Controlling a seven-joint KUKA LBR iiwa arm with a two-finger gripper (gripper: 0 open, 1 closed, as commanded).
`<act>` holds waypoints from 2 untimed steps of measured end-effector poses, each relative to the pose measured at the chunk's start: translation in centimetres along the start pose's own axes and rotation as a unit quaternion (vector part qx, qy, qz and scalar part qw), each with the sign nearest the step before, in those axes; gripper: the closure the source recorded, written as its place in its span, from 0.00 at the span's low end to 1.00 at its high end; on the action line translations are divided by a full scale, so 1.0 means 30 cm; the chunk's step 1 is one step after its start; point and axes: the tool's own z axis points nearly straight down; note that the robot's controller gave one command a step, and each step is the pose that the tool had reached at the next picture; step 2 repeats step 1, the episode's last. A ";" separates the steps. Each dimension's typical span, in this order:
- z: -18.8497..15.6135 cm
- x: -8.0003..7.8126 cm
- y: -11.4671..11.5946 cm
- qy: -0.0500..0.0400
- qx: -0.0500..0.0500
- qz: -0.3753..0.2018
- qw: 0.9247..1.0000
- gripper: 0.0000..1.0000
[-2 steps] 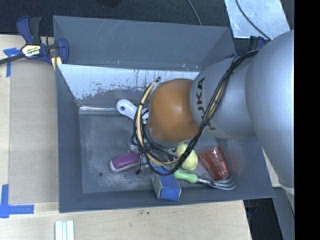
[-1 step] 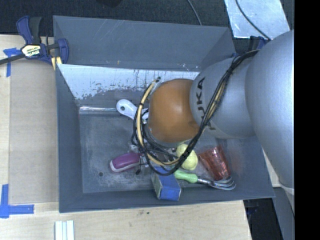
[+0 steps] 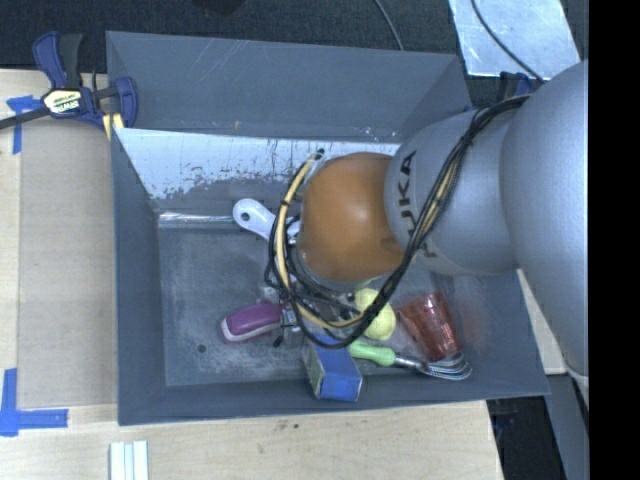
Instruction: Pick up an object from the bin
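1. Bin (image 3: 140, 298): grey metal with sloped walls. Its flat floor fills the middle of the frame, and the loose things sit in its lower half.
2. Arm (image 3: 500, 198): it comes in from the right edge and covers the bin's right side. You get no view beneath it, so a bad contact could go unnoticed.
3. Orange cover (image 3: 345, 218): this rounded wrist part sits at frame centre. The fingers are hidden under it, so you cannot tell whether they are open or closed.
4. Cable bundle (image 3: 300, 303): it hangs just below the cover, low among the things. My guess is that it could snag one on the way up.
5. Red cup (image 3: 430, 328): a see-through cup lying at lower right, touching or nearly touching the fork.
6. Fork (image 3: 410, 361): it has a green handle and lies along the lower wall. It could be dragged along if it is caught.
7. Purple thing (image 3: 250, 320): a rounded, magenta item at lower centre-left, just beside the cable bundle. It is the likeliest pick. A closing off-centre could push it away.
8. White scoop (image 3: 255, 215): it lies at upper centre-left, near the cover.
9. Blue block (image 3: 335, 380): it rests against the lower wall, near the fork handle. That crowding risks a double grab.
10. Yellow ball (image 3: 378, 313): it is part-hidden under the cables and likely to roll if nudged.
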 end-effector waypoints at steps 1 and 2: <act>-0.142 0.006 0.000 0.004 0.000 0.000 1.000 1.00; -0.142 0.006 0.000 0.004 0.000 0.000 1.000 1.00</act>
